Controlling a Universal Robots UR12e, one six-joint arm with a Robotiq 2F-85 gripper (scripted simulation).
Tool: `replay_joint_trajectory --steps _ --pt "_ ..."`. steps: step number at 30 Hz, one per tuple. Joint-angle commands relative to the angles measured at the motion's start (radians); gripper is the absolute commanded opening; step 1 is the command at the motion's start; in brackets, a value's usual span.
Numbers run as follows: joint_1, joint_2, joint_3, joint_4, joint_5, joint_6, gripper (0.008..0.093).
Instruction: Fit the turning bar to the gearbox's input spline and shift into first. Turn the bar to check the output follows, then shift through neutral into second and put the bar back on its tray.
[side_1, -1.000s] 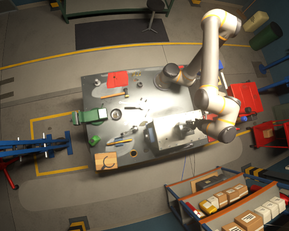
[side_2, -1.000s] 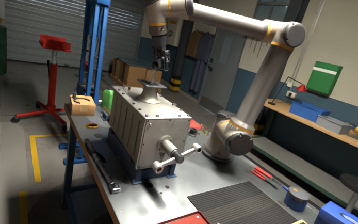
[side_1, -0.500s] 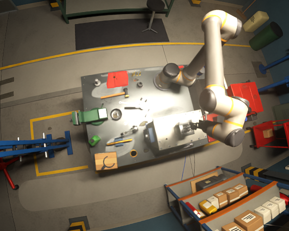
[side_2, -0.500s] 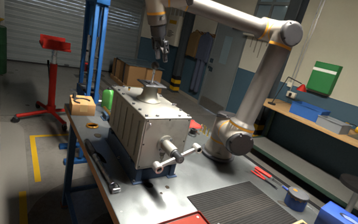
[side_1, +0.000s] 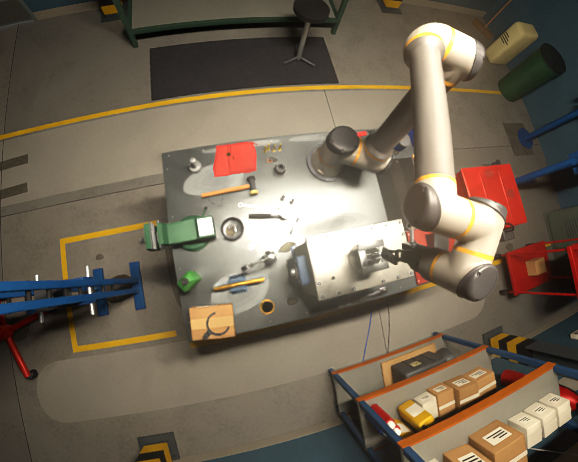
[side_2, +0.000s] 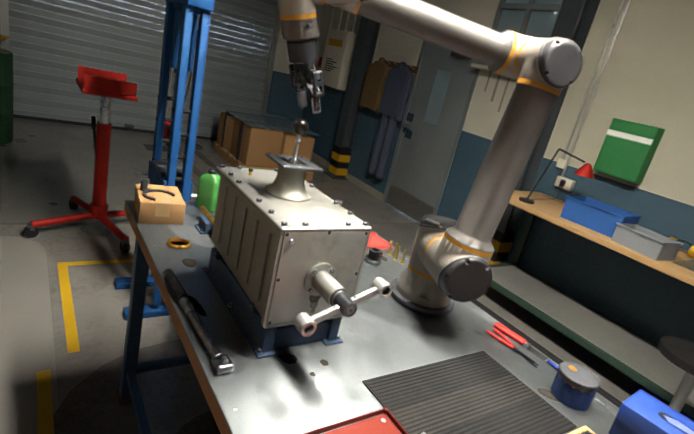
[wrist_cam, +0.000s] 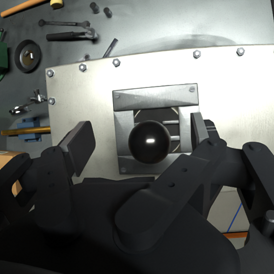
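The turning bar (side_2: 342, 304) sits on the gearbox's input spline (side_2: 330, 290), slanting across the front face with a round boss at each end. The gearbox (side_2: 284, 238) is a grey bolted box on a blue base on the bench. Its shift lever stands in a gate plate (wrist_cam: 156, 127) on the lid, topped by a black ball knob (side_2: 301, 126) (wrist_cam: 149, 142). My gripper (side_2: 311, 97) (wrist_cam: 139, 139) hangs open and empty a short way above the knob. From the wrist camera the knob lies between my fingers, lower down. The output side is hidden.
Behind the gearbox stand stacked cardboard crates (side_2: 258, 138) and a blue hoist post (side_2: 181, 92). Past the gearbox the bench holds a hammer (side_1: 230, 189), wrenches (side_1: 267, 216), a green vise (side_1: 180, 232) and a blue tray with a yellow rod (side_1: 239, 284). A long breaker bar (side_2: 197, 320) lies along the bench's near edge.
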Motion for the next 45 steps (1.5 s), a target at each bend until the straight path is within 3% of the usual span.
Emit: replay_joint_trajectory --steps 1,5,11,32,45 --pt "0.006 0.019 -0.026 0.004 0.002 0.006 0.078" --pt "0.022 0.067 -0.091 0.024 0.007 0.021 0.078" --pt "0.023 0.067 -0.089 0.023 0.007 0.022 0.078" --pt "0.012 0.032 0.03 -0.063 0.004 0.012 0.078" --pt "0.011 0.028 0.044 -0.074 0.004 0.01 0.078"
